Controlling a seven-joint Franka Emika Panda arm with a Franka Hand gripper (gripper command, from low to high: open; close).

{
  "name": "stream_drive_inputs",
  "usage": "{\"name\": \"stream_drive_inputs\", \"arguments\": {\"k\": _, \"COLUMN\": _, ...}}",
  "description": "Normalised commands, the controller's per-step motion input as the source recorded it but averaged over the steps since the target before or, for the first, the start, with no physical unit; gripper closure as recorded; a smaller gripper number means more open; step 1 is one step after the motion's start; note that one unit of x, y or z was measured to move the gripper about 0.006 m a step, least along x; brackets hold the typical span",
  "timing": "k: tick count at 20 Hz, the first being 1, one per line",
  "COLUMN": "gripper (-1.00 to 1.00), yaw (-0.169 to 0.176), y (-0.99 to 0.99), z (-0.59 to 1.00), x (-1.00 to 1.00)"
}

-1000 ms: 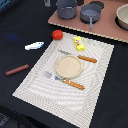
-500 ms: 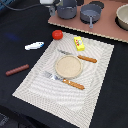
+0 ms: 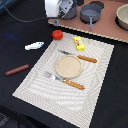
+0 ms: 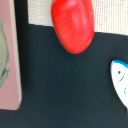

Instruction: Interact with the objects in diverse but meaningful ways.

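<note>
the gripper (image 3: 56, 20) is seen high up at the back of the exterior view, above the red tomato (image 3: 57, 34). whether its fingers are wide or narrow cannot be told. the tomato is set at the far corner of the striped mat (image 3: 95, 95). the white-and-blue fish (image 3: 34, 46) is laid on the black cloth near it. the yellow block (image 3: 79, 43) is on the mat. the brown sausage stick (image 3: 17, 70) is well apart. the grey pot (image 3: 91, 13) is kept on the pink board (image 3: 107, 31).

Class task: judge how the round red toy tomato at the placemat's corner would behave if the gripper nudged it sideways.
The round red toy tomato would probably roll, since it looks smooth and rounded. Its glossy skin suggests hard plastic, likely light and slippery. It straddles the pale woven placemat's edge, which may deflect it.
</note>
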Motion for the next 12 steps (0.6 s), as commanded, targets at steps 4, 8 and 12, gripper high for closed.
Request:
{"name": "stream_drive_inputs", "arguments": {"k": 4, "gripper": -1.00, "yaw": 0.146, "y": -0.21, "z": -0.23, "x": 0.01}}
{"name": "stream_drive_inputs", "arguments": {"k": 8, "gripper": -1.00, "yaw": 0.100, "y": 0.06, "z": -0.19, "x": 0.00}}
{"name": "stream_drive_inputs", "arguments": {"k": 12, "gripper": -1.00, "yaw": 0.085, "y": 0.07, "z": -0.23, "x": 0.00}}
